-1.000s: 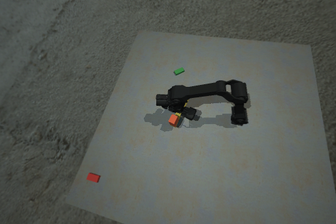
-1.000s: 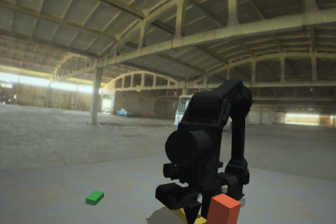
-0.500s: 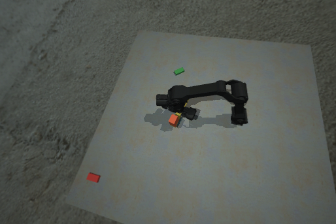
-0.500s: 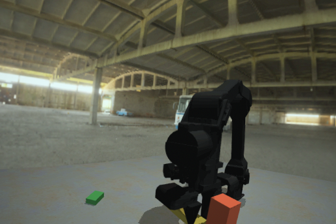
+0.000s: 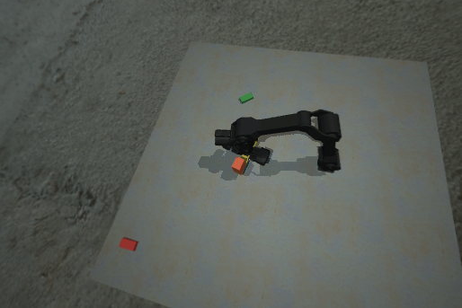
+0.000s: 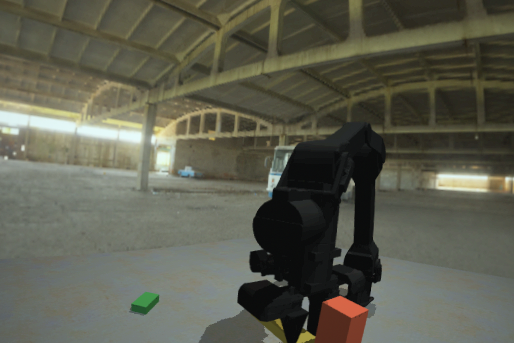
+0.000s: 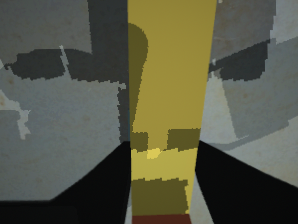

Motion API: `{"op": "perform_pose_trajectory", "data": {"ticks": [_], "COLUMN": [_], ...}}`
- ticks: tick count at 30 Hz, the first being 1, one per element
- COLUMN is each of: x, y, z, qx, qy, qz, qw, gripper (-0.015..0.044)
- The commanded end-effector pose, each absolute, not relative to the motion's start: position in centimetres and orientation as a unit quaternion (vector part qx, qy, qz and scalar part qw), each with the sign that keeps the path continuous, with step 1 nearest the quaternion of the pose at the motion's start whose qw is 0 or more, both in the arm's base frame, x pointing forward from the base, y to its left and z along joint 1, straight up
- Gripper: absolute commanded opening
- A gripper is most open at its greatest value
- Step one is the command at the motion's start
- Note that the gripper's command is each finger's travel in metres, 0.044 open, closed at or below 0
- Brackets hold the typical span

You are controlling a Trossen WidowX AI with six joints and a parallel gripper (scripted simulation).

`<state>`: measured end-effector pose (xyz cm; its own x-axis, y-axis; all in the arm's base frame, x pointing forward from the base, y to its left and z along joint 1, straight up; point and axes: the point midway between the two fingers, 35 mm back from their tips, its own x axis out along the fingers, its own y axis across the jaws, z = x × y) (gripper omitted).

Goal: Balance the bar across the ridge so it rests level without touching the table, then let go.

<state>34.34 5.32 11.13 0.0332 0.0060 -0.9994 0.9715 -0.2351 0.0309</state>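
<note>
Black six-joint arm (image 5: 288,124) is folded low over the pale grey square table (image 5: 359,213), wrist pointing down near the table's middle. Pincer (image 7: 162,165) is clamped on the long flat yellow bar (image 7: 167,75); in the wrist view the two black fingers sit tight against both long edges of the bar, which runs straight away from the camera up the frame. Orange-red rectangular block (image 5: 239,164) sits right at the pincer end of the bar: in the top view it shows just below the wrist with a sliver of yellow beside it, and in the exterior view it stands in front of the pincer (image 6: 295,324), with the yellow bar (image 6: 280,329) angling down and to the left of it at the bottom edge. A dark red strip at the very bottom of the wrist view lines up with that block. Can't tell from any view whether the bar is resting on the block, nor whether its far end is off the table. Arm shadow falls on the table to the left of and below the wrist. Small flat green block (image 5: 245,98) lies on the table well apart, beyond the arm; small flat red block (image 5: 128,243) lies near the table's left front corner, far from everything else.
</note>
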Motion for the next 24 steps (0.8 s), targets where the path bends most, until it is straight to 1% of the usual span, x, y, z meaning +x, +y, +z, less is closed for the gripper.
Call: {"op": "perform_pose_trajectory", "data": {"ticks": [1,24], "x": [34.35,34.33], "y": [5.3,5.27], "z": [10.95,10.75], "qx": [0.567,0.567], "qy": [0.43,0.43], "qz": [-0.546,-0.546], "qw": [0.442,0.442], "gripper": [0.0,0.0]}}
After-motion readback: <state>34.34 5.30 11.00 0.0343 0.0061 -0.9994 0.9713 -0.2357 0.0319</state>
